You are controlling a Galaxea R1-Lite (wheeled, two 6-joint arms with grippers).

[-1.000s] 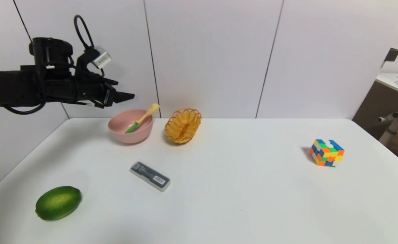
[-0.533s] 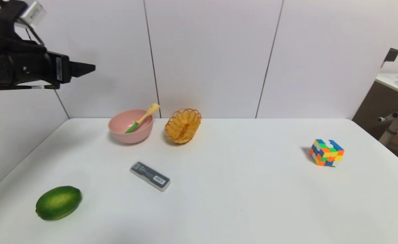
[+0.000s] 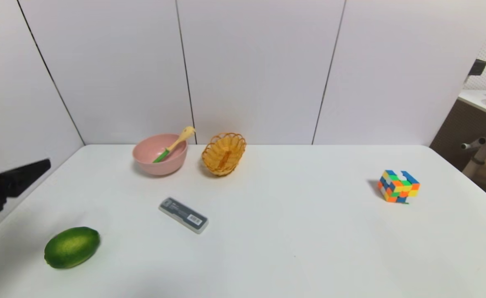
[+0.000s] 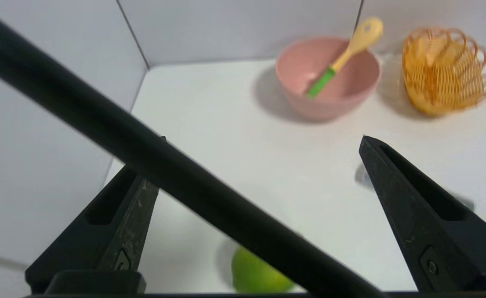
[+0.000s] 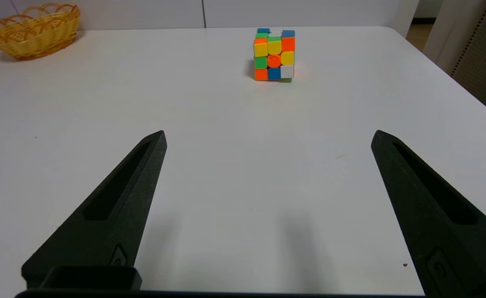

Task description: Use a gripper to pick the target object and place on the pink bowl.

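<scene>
With its green handle down inside the pink bowl (image 3: 160,159) and its pale yellow head sticking up past the rim, the toy pasta spoon (image 3: 179,140) leans at a slant, the head pointing toward the right side of the bench (image 3: 295,231). The bowl stands near the back edge of the bench, toward the back left corner, and the orange-yellow wicker basket (image 3: 224,155) sits just beside it on the right, apart from it and tipped so that its inside shows. At the far left of the head view, the left gripper (image 4: 263,138) hangs over the left edge of the bench, well apart from the bowl; its jaws are spread wide with nothing between them, and a thick black cable (image 4: 176,165) cuts slantwise across its wrist view. Closer to the front left corner lies a green fruit (image 3: 72,247), mango-like in shape, on its side. Between the fruit and the basket, the grey rectangular case (image 3: 183,215) rests flat, set at an angle, with a white barcode label near one end. Over toward the right edge stands a puzzle cube (image 3: 398,186) with many-coloured faces. The right gripper (image 5: 269,138), outside the head view, is parked above the bench with its jaws spread and holding nothing.
</scene>
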